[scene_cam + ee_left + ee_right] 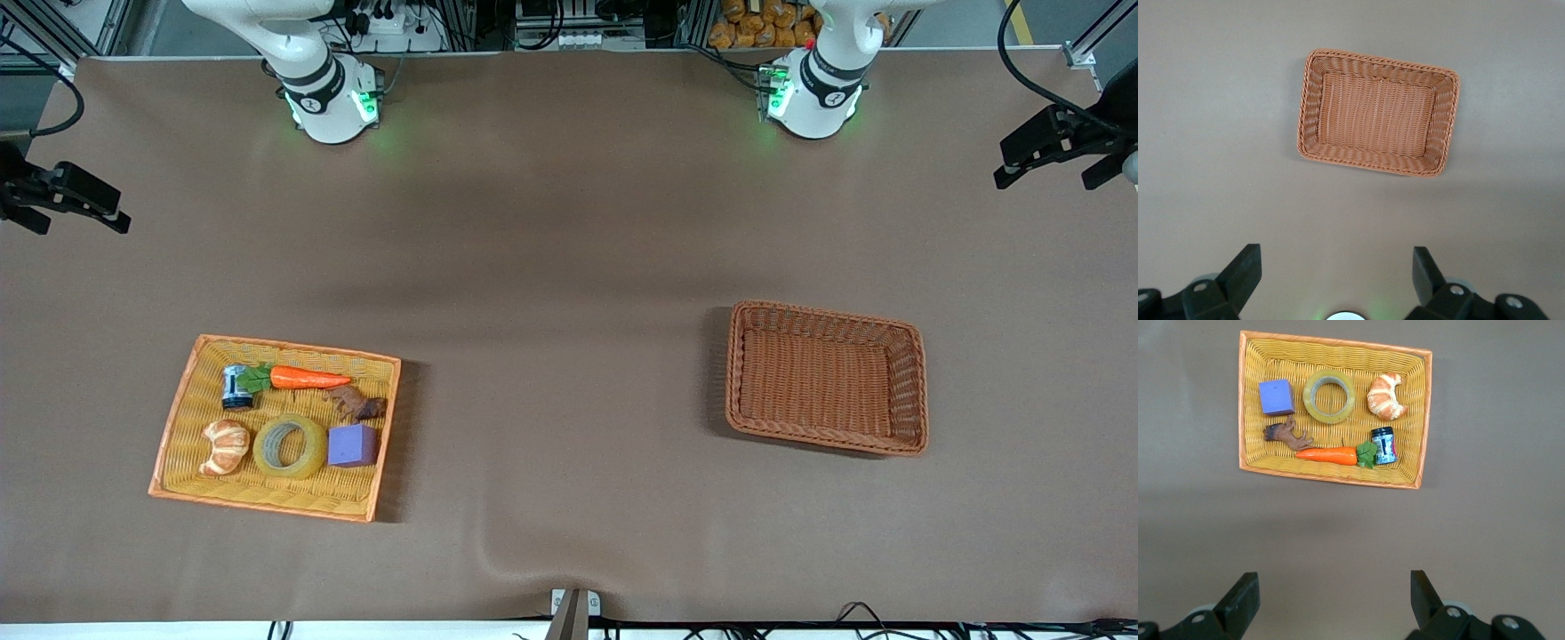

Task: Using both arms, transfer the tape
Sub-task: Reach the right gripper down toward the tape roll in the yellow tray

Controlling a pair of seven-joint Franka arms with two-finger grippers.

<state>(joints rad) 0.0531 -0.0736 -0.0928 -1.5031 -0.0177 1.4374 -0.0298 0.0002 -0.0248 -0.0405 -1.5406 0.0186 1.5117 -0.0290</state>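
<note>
The tape (290,445) lies flat in the yellow tray (178,425) – croissant (225,445) at its 9 o'clock, purple cube (353,444) at 3 – so either neighbour could snag the right gripper (1331,600) (spread wide, like the waiting left gripper (1336,277), high over the table).

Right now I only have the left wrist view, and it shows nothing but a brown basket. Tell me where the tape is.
Observer: The tape lies flat in the yellow tray, toward the right arm's end of the table.
Operator: My left end effector hangs open over bare table, short of the brown basket. Name what crowds the tape.
Observer: A croissant and a purple cube sit close beside it, one on each side.
Operator: Report the right end effector.
Observer: The right end effector hangs open and empty over bare table at its own end, not over the tray.
</note>
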